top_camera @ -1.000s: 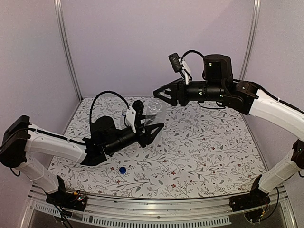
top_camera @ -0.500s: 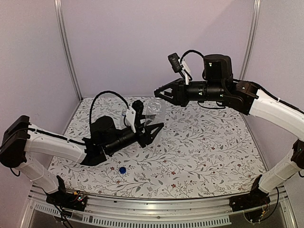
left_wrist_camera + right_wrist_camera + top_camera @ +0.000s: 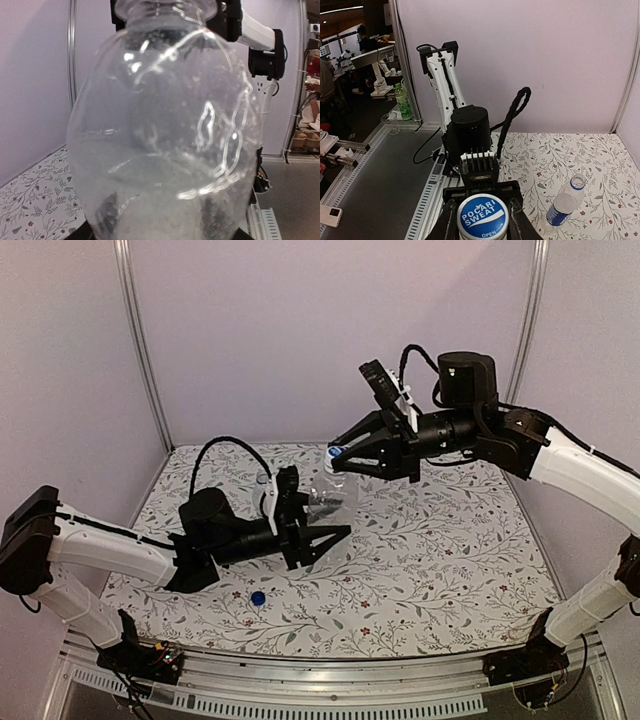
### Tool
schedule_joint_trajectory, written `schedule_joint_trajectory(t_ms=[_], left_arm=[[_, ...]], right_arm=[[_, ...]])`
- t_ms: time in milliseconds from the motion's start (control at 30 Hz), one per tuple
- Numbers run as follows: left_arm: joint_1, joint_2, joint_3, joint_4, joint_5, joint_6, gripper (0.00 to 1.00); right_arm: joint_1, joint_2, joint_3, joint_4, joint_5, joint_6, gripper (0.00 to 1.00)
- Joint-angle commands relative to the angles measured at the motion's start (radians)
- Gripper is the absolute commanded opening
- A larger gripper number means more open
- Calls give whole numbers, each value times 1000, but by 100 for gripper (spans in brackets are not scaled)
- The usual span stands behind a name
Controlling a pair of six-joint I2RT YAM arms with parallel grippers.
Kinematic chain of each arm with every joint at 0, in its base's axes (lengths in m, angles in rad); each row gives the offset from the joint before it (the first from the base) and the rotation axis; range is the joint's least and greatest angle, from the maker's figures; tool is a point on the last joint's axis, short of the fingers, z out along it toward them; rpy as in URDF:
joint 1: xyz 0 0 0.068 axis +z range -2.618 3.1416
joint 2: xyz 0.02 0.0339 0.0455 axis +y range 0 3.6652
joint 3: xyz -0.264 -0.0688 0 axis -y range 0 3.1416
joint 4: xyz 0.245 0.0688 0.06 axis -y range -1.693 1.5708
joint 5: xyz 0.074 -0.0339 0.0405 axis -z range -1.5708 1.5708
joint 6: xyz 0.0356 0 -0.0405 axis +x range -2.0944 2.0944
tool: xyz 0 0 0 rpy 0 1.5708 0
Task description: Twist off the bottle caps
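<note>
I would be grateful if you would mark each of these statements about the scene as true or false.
1. The left gripper holds the plain clear bottle. True.
2. The right gripper is empty, with its jaws wide apart. False: it is shut on the white and blue cap.
3. A solid blue cap lies on the table near the front edge. True.
4. The bottle with the blue label lies on its side. False: it stands upright on the table.
5. The table cover is plain white. False: it has a floral print.
</note>
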Motion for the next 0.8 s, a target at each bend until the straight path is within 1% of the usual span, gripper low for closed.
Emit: schedule_joint_trajectory(t_ms=[0, 200, 333, 433, 500, 600, 633, 700, 767], left_arm=[[18, -20, -14, 103, 164, -59, 53], [30, -20, -36, 141, 201, -72, 51], [35, -15, -45, 156, 207, -79, 50], [37, -15, -47, 153, 187, -80, 49], [38, -16, -49, 146, 157, -82, 48], [39, -19, -48, 117, 76, -80, 47], [39, -21, -48, 107, 50, -79, 46], [41, -25, -48, 95, 5, -73, 46], [41, -24, -46, 85, -19, -69, 47]], right_arm=[[-25, 4, 4, -31, -244, -97, 25], [-59, 24, 14, -51, -347, -119, 26], [-65, 32, 17, -51, -353, -113, 32], [-66, 35, 17, -50, -323, -100, 42], [-65, 35, 16, -49, -291, -87, 53], [-66, 26, 1, -25, -219, -47, 78], [-66, 21, -11, -9, -195, -33, 85], [-66, 4, -31, 19, -141, -4, 93], [-65, -15, -38, 43, -53, 37, 97]])
